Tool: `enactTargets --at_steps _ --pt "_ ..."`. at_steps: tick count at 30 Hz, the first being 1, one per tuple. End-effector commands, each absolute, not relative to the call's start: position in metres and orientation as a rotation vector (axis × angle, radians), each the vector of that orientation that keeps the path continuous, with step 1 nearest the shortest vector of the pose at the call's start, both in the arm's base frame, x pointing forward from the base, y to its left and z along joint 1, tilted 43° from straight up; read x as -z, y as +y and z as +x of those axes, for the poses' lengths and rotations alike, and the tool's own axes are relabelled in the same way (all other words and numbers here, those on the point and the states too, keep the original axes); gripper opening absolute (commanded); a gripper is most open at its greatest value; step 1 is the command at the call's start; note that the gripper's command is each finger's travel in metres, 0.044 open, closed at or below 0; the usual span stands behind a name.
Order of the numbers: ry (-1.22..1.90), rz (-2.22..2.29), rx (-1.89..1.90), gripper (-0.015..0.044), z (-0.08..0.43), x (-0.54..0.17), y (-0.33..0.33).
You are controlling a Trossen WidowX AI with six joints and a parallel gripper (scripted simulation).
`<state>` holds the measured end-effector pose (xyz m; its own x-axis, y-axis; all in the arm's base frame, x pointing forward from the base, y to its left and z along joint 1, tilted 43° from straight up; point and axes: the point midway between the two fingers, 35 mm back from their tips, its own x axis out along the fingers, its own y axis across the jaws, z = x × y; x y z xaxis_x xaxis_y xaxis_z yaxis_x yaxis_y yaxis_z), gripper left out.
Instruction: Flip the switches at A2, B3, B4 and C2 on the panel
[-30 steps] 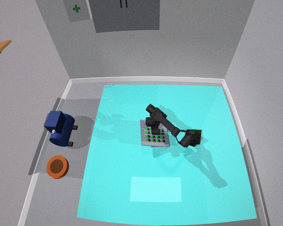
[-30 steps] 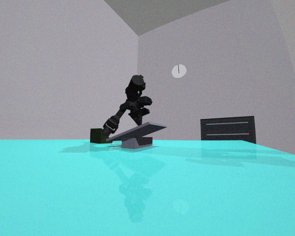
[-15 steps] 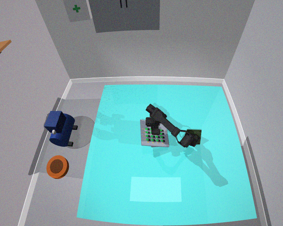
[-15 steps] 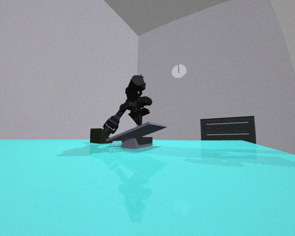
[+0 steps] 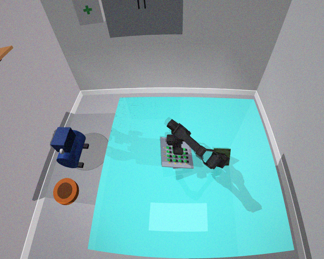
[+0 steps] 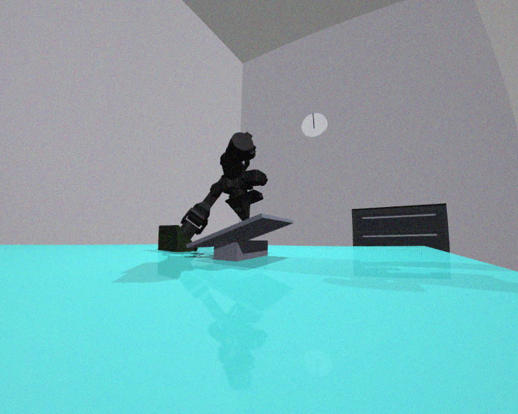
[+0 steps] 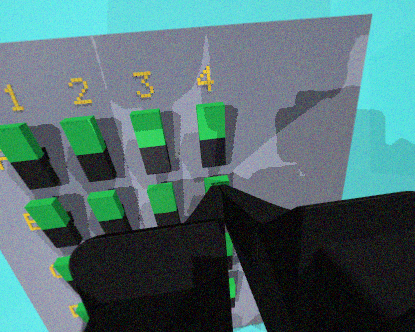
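Observation:
The grey tilted panel [image 5: 162,142] [image 6: 237,232] [image 7: 281,65] carries rows of green-and-black rocker switches. My gripper [image 6: 245,218] [image 7: 218,192] is shut and empty, tips pointing down at the green end of switch E4 [image 7: 217,180]. The tips overlap that end in the wrist view; contact cannot be told. Switch E3 [image 7: 162,198] is just left of the tips, its lower part covered. Switch F2 [image 7: 84,136] shows whole in the top row. Switch C2 is hidden behind the left finger. Which ends are raised is hard to tell.
Neighbouring switches F4 [image 7: 211,121], F3 [image 7: 148,127] and E3 [image 7: 106,205] stand close around the tips. The arm's dark base block [image 5: 225,151] [image 6: 168,238] is beside the panel. A blue machine [image 5: 73,147] and an orange round object [image 5: 66,190] are off the table.

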<state>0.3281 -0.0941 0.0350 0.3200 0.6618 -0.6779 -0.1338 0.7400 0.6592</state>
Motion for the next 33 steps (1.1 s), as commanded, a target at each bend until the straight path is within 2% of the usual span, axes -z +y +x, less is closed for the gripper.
enactTargets --at_steps 1,26,33 --pt "1.132 0.551 -0.559 0.0000 0.329 -0.035 -0.093" --pt "1.132 0.551 -0.559 0.0000 0.330 -0.032 -0.091" --pt "1.110 0.557 -0.549 0.0000 0.306 -0.075 -0.134"
